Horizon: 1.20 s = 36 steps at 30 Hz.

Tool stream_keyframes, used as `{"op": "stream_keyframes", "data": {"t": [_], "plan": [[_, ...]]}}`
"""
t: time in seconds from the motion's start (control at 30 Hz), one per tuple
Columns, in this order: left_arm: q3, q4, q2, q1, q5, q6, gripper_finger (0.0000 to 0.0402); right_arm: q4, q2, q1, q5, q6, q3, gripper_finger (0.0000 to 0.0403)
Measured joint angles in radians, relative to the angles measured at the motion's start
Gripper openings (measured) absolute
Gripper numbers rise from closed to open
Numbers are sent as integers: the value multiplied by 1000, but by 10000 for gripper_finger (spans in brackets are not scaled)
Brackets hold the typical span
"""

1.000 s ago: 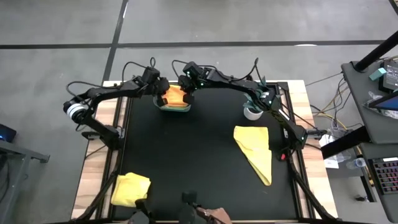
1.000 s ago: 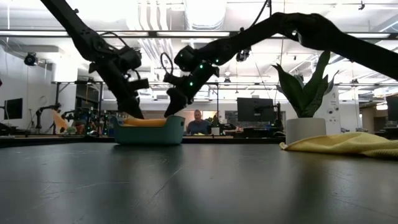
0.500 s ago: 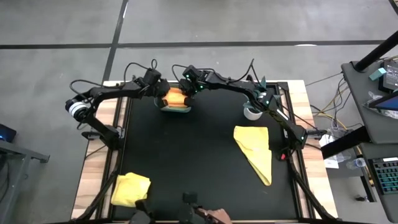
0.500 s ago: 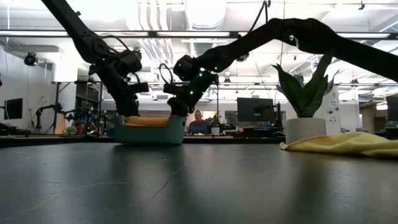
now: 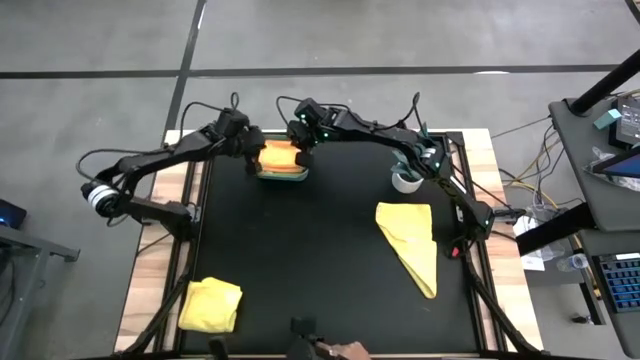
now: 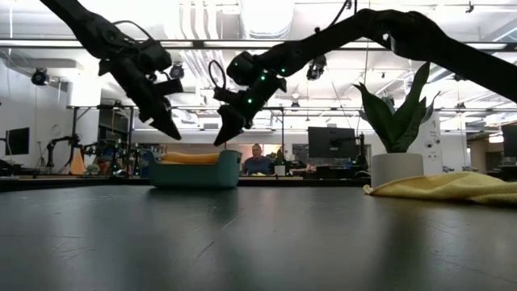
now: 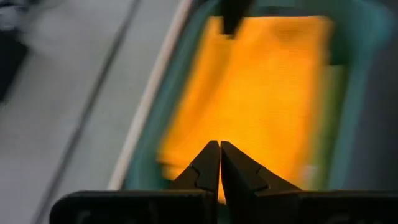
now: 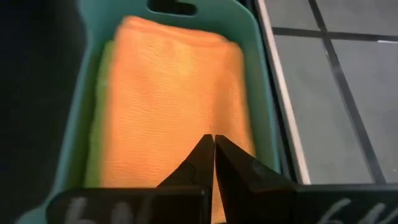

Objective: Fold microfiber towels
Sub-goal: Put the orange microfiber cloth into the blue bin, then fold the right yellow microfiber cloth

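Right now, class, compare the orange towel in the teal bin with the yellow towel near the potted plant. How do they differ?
The orange towel lies folded flat inside the teal bin; the yellow towel lies straight on the black table. The orange towel is a neat rectangle; the yellow towel is spread out in a long, tapering shape. Both tools hang shut above the orange towel; none is near the yellow one. Both are soft cloths.

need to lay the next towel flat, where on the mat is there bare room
The widest bare patch is mid-mat, bordered by the teal bin, the unfolded yellow towel and the folded yellow towel. The bin end is crowded: the left gripper and right gripper hang shut over the orange towel, with the potted plant nearby.
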Motion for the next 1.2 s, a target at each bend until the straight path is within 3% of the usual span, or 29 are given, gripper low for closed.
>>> {"op": "stream_keyframes", "data": {"t": [0.13, 0.73, 1.0, 1.2], "plan": [[-46, -14, -4, -7, 71, -1, 0, -15, -2, 28, -2, 0, -3, 8], [-94, 12, 68, -16, 69, -2, 0, -7, 7, 69, 0, 44, -95, 8], [-94, 4, -60, -31, 37, -33, 0, -32, -76, 88, 4, 45, -84, 8], [-97, 2, -230, -106, 37, -178, 0, -153, -166, 142, 8, 61, -94, 8]]}}
